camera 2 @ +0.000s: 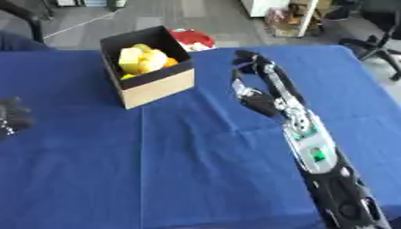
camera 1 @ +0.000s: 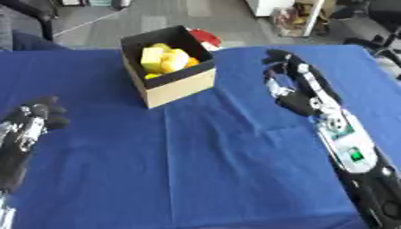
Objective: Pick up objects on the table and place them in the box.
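Yellow objects [camera 1: 164,59] are blurred inside box [camera 1: 178,87] | right hand [camera 1: 296,85] beside it, fingers extended, nothing held | left hand [camera 1: 33,118] curled, empty, partly cut off

An open cardboard box [camera 1: 176,87] with a black interior and tan outer walls stood turned at an angle on the far part of the blue surface [camera 1: 203,170]. Inside lay yellow objects [camera 1: 163,59] and an orange one [camera 1: 193,62].

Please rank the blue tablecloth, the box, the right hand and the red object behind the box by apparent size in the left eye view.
1. blue tablecloth
2. box
3. right hand, though it looks close to the box
4. red object, mostly hidden behind the box
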